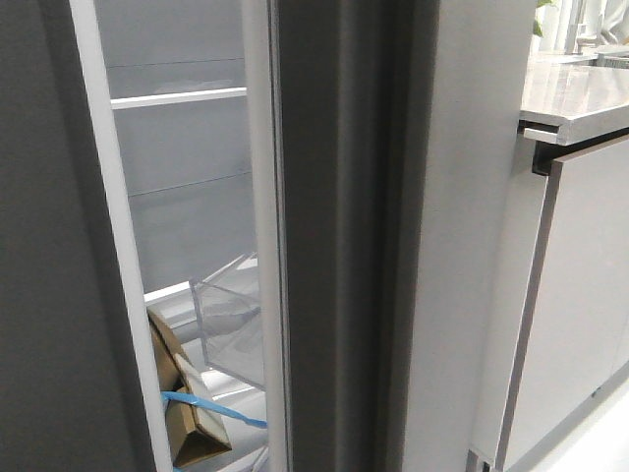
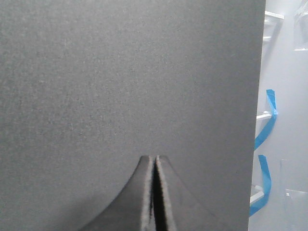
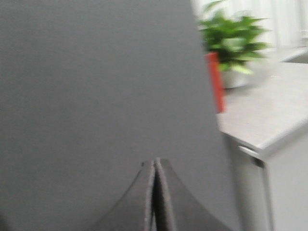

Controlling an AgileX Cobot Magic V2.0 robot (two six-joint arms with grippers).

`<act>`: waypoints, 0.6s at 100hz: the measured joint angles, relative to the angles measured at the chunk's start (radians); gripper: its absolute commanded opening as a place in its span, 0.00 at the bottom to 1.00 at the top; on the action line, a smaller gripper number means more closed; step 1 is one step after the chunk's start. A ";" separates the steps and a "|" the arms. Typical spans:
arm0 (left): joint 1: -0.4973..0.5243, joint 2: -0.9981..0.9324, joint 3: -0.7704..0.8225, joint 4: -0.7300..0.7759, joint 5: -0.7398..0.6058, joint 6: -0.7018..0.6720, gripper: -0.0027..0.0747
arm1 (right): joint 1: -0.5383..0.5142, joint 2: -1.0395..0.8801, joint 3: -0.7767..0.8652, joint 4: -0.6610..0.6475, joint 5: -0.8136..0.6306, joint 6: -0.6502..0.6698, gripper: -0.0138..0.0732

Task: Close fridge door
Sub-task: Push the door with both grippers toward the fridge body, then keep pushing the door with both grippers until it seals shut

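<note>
The fridge door stands ajar and edge-on in the front view, showing its thick grooved grey side edge [image 1: 334,236] and pale inner trim. Its matte dark-grey face [image 3: 96,82] fills most of the right wrist view. My right gripper [image 3: 155,161] is shut and empty, its tips close against that face; I cannot tell if they touch. My left gripper [image 2: 154,158] is shut and empty, close against the other dark-grey panel [image 2: 125,77], which also shows in the front view [image 1: 49,275]. Neither gripper shows in the front view.
Between the panels the fridge's inside shows white shelves [image 1: 177,98], a clear bin [image 1: 231,320], a brown carton [image 1: 187,403] and blue tape [image 2: 267,125]. To the right stand a glossy light-grey cabinet front [image 1: 580,295], a grey counter [image 3: 264,115] and a potted plant [image 3: 231,38].
</note>
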 measured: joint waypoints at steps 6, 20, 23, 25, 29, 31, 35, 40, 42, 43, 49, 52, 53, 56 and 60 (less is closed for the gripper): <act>0.000 0.000 0.000 0.000 0.000 0.000 0.01 | 0.054 0.060 -0.068 0.008 0.010 -0.028 0.11; 0.000 0.000 0.000 0.000 0.000 0.000 0.01 | 0.199 0.200 -0.202 0.015 0.023 -0.079 0.11; 0.000 0.000 0.000 0.000 0.000 0.000 0.01 | 0.224 0.233 -0.227 0.015 0.026 -0.088 0.11; 0.000 0.000 0.000 0.000 0.000 0.000 0.01 | 0.241 0.245 -0.245 0.015 0.028 -0.096 0.11; 0.000 0.000 0.000 0.000 0.000 0.000 0.01 | 0.265 0.282 -0.280 0.015 0.033 -0.103 0.11; 0.000 0.000 0.000 0.000 0.000 0.000 0.01 | 0.278 0.299 -0.295 0.015 0.035 -0.109 0.11; 0.000 0.000 0.000 0.000 0.000 0.000 0.01 | 0.299 0.331 -0.320 0.015 0.036 -0.116 0.11; 0.000 0.000 0.000 0.000 0.000 0.000 0.01 | 0.318 0.364 -0.352 0.017 0.039 -0.122 0.11; 0.000 0.000 0.000 0.000 0.000 0.000 0.01 | 0.325 0.378 -0.365 0.017 0.041 -0.124 0.11; 0.000 0.000 0.000 0.000 0.000 0.000 0.01 | 0.328 0.382 -0.373 0.017 0.042 -0.126 0.11; 0.000 0.000 0.000 0.000 0.000 0.000 0.01 | 0.347 0.418 -0.403 0.017 0.051 -0.133 0.11; 0.000 0.000 0.000 0.000 0.000 0.000 0.01 | 0.356 0.433 -0.421 0.017 0.061 -0.135 0.11; 0.000 0.000 0.000 0.000 0.000 0.000 0.01 | 0.360 0.436 -0.425 0.017 0.063 -0.138 0.11; 0.000 0.000 0.000 0.000 0.000 0.000 0.01 | 0.370 0.453 -0.439 0.017 0.069 -0.142 0.11; 0.000 0.000 0.000 0.000 0.000 0.000 0.01 | 0.386 0.468 -0.458 0.017 0.078 -0.149 0.11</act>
